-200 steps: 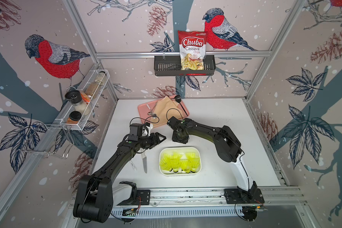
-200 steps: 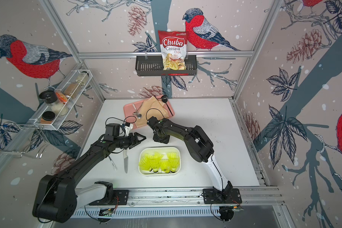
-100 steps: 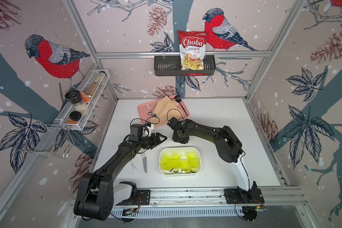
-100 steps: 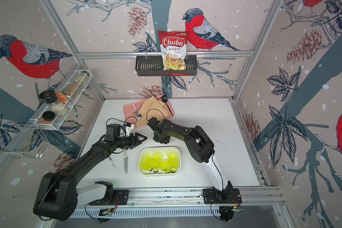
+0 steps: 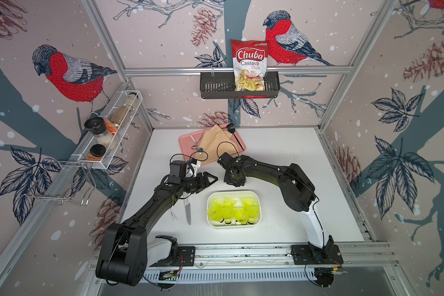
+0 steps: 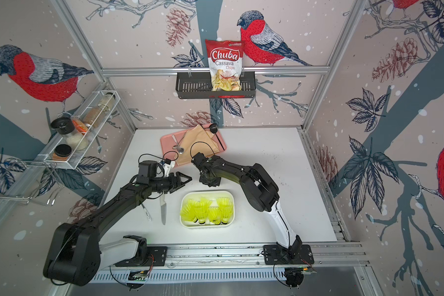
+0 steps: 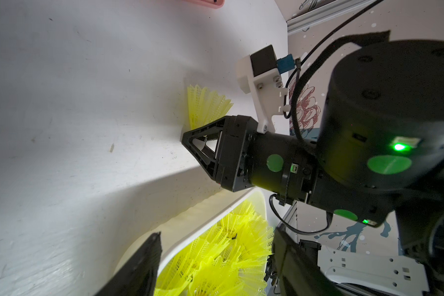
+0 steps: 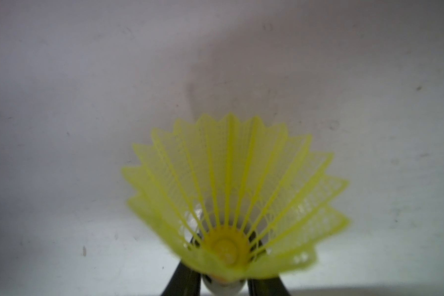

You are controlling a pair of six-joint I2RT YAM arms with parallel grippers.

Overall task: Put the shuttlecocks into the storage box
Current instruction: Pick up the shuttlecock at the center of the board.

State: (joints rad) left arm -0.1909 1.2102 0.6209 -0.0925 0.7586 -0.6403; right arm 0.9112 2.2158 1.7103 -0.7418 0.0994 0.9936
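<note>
The right gripper (image 7: 190, 140) is clamped on the white tip of one shuttlecock (image 8: 231, 184), down by the table (image 5: 280, 153) just beyond the storage box (image 5: 232, 192); in both top views that grip is hidden (whether the skirt touches the table, I cannot tell); the left gripper (image 7: 215, 266) stands wide and empty, its fingers (image 7: 144, 266) cut off by the frame; the other shuttlecocks (image 5: 231, 208) overlap in the box, too tangled to count.

Our left arm (image 5: 149, 212) and right arm (image 5: 267, 169) were matte black, each with a white base link (image 5: 314, 223). We noted a black sleeved cable (image 7: 294, 107), round green stickers (image 7: 274, 162), a lit green lamp (image 7: 398, 146), a screwed white camera bracket (image 7: 256, 87), and triangular open-frame fingers on the right gripper (image 7: 187, 140).
</note>
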